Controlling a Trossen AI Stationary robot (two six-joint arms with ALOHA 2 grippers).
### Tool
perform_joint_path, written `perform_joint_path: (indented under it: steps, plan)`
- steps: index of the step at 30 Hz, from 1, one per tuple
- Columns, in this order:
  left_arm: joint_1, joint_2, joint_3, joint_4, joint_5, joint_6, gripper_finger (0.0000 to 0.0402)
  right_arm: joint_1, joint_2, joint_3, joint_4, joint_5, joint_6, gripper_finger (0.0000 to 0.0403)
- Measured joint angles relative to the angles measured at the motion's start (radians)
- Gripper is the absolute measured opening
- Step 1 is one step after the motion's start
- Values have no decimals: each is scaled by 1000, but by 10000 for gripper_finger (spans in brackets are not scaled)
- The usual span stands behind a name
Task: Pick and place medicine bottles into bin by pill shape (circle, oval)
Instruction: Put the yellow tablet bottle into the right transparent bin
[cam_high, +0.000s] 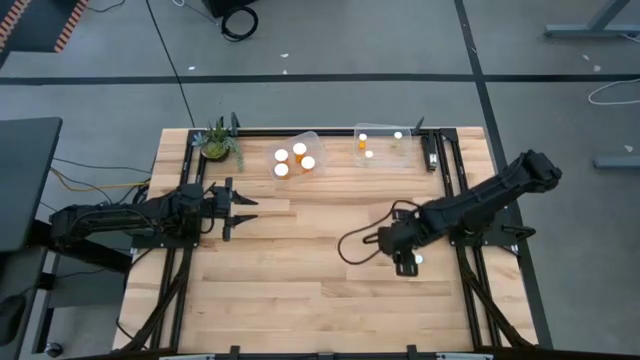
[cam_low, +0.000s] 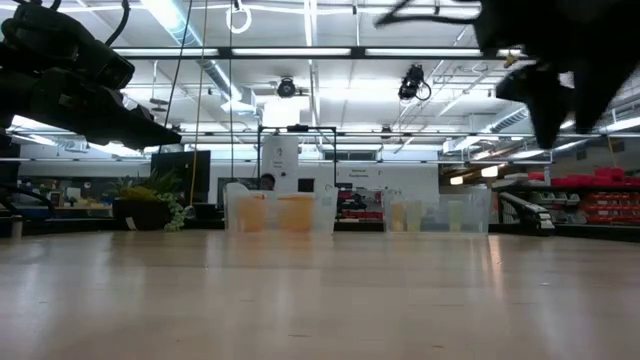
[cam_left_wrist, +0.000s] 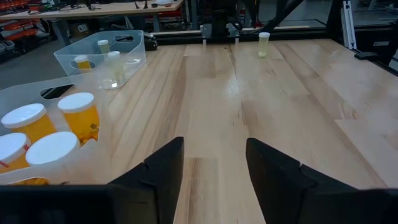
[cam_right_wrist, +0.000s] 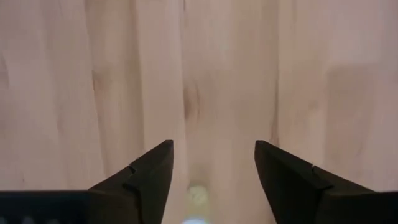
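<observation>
Last bottle (cam_high: 417, 259): upright near the table's (cam_high: 320, 300) right edge, just right of the right tool (cam_high: 405, 262), fingers wide, empty. Descend centred, straddle the cap, close gently. Left tool (cam_high: 237, 207): wide, waiting by the left edge.

Open tabletop (cam_high: 300, 270) ahead; two tubs (cam_high: 298, 152) line the far edge.

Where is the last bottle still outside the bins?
In the high view, the small bottle stands on the table's right side, just to the right of the open right gripper, far from both bins.
</observation>
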Motion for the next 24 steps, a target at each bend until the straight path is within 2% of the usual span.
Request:
perform_joint_path:
  steps: [8,18,24]
  plan:
    - [0,0,0,0,0,0,187,107,0,-106,1,6,131,261]
    - [0,0,0,0,0,0,181,236,0,-205,1,7,234,262]
    - [0,0,0,0,0,0,187,254,0,-222,4,56,246,261]
